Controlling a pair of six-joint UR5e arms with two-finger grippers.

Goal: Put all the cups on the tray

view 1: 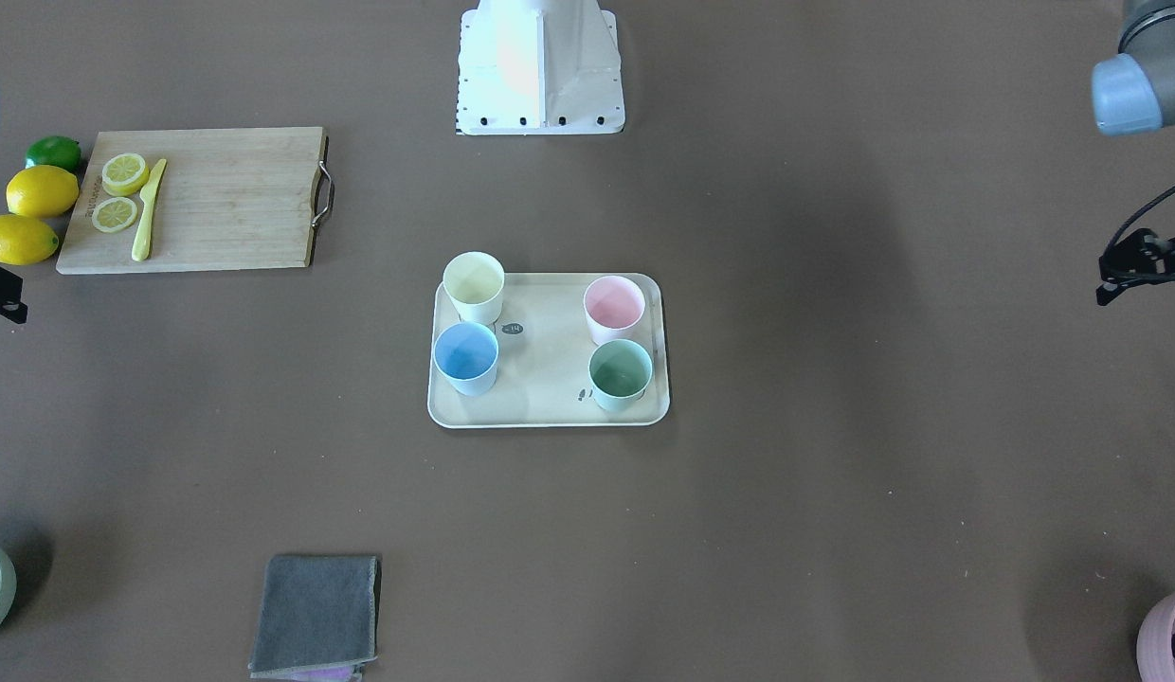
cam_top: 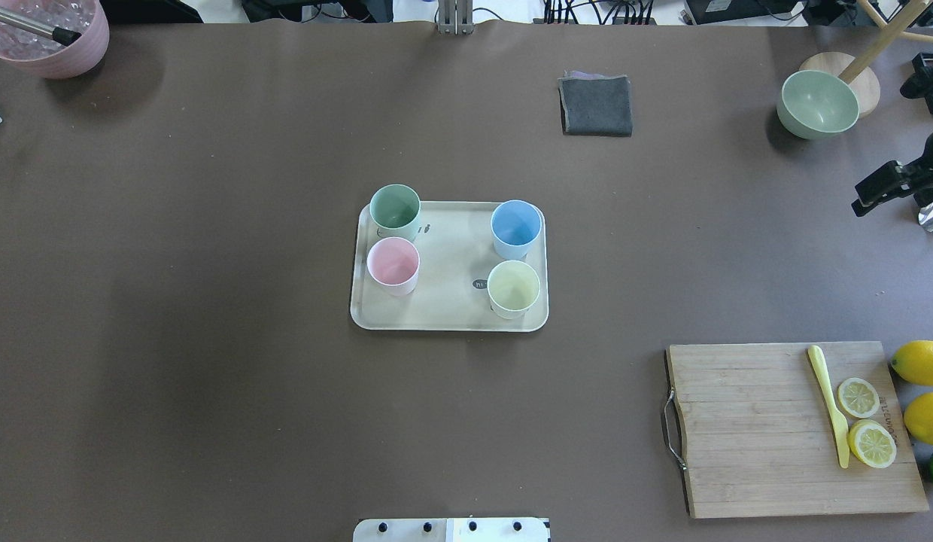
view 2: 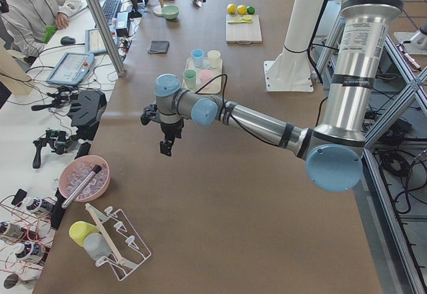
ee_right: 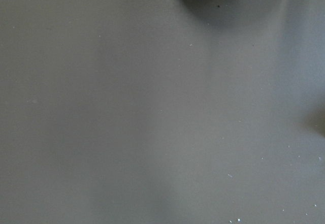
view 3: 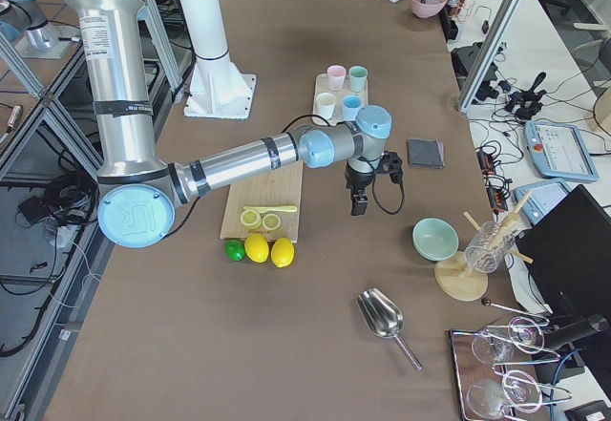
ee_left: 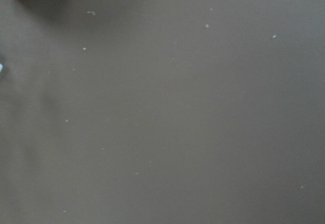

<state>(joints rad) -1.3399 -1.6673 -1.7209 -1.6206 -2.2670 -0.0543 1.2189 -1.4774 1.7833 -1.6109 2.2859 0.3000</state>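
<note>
**All four cups stand on the tray**

You see the flat beige tray (cam_top: 448,263), rounded at its corners with a raised pale rim, at the middle of the matte brown table (cam_top: 211,339). Upright on it, one by each corner, all smooth, tapered and handleless, stand the mint green cup (cam_top: 395,210) far left, the pink cup (cam_top: 393,264) near left, the light blue cup (cam_top: 515,228) far right and the pale yellow cup (cam_top: 513,288) near right. The left gripper (view 2: 165,149) hangs over bare table well to the left. The right gripper (view 3: 359,203) hangs well to the right, near the round pale green bowl (cam_top: 819,103). Both pairs of jaws are wide open.
</note>
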